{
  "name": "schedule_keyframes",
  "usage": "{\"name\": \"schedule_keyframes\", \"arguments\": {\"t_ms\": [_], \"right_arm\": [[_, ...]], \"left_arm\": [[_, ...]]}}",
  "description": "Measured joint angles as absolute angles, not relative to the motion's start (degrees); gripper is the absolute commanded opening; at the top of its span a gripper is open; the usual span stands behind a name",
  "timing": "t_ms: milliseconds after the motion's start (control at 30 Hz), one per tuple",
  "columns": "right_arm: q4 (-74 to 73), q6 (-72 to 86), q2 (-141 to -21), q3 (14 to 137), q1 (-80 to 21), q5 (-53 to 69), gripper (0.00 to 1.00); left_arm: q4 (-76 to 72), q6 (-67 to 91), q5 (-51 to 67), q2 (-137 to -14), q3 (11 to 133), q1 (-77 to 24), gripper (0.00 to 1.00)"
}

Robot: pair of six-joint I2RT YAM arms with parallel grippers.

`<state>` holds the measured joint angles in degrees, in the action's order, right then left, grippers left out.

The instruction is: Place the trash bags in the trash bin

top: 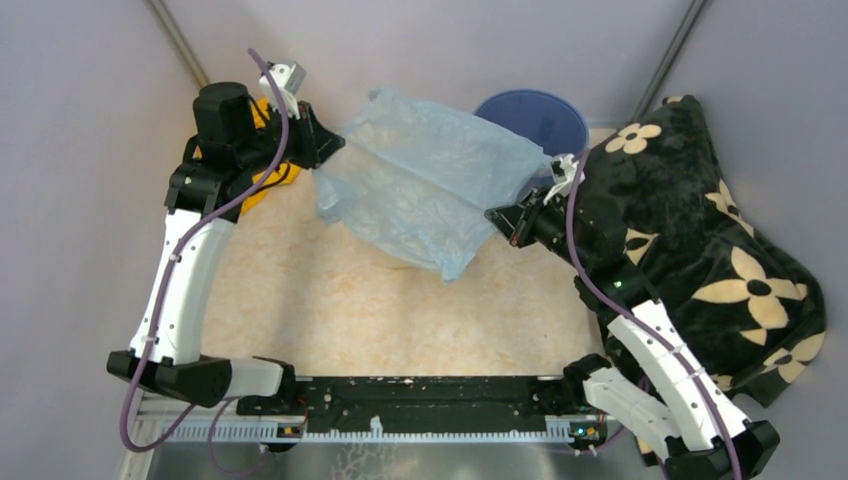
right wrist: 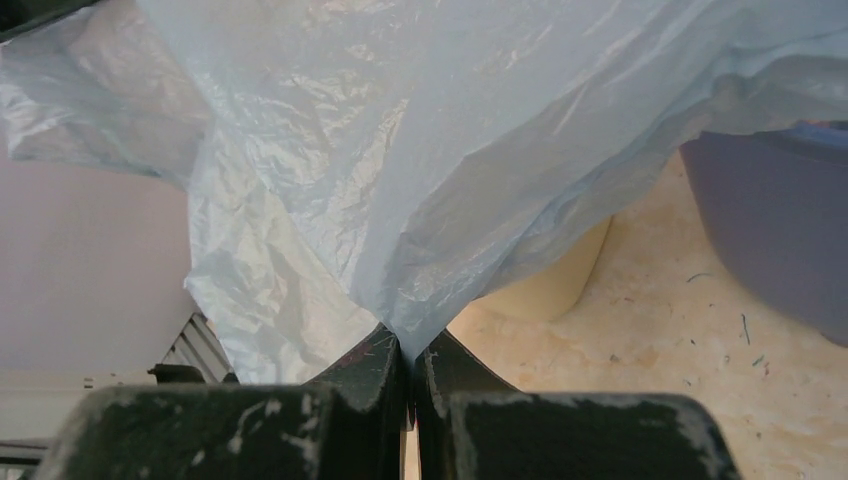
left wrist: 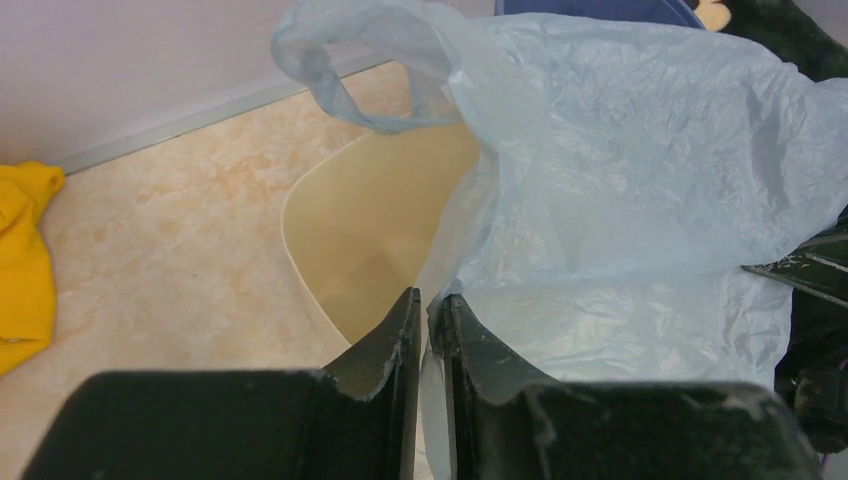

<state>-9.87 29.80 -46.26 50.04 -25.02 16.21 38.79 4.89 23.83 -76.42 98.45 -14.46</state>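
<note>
A pale-blue translucent trash bag (top: 425, 180) hangs stretched between my two grippers above the far middle of the table. My left gripper (top: 335, 150) pinches the bag's left edge; in the left wrist view, film (left wrist: 650, 180) sits between the nearly closed jaws of that gripper (left wrist: 430, 300). My right gripper (top: 495, 215) is shut on the bag's right corner, and the plastic (right wrist: 400, 150) rises from its jaws (right wrist: 408, 345). The cream trash bin (left wrist: 370, 240) stands under the bag with its mouth partly uncovered. Its side (right wrist: 545, 285) shows below the plastic. From above, the bin is hidden.
A round blue bucket (top: 545, 115) stands at the back right, close behind the bag (right wrist: 780, 220). A black flowered blanket (top: 700, 230) covers the right side. A yellow cloth (top: 265, 185) lies at the back left (left wrist: 20, 250). Grey walls enclose the table.
</note>
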Motion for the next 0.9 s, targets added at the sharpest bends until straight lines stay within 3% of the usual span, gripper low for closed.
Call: {"name": "schedule_keyframes", "arguments": {"t_ms": [300,800,900], "right_arm": [[-9.74,30.22,-46.37,49.5,-21.17,19.7,0.0],[-4.69,32.45,-49.54,49.52,-21.19,27.2,0.0],[-4.34,32.53,-49.74,49.52,-21.19,27.53,0.0]], "left_arm": [[39.22,5.61,25.41,-74.94,99.0,-12.14,0.21],[29.5,13.69,44.75,-72.64,98.06,-11.99,0.21],[30.22,13.19,42.81,-72.73,97.8,-11.99,0.32]]}}
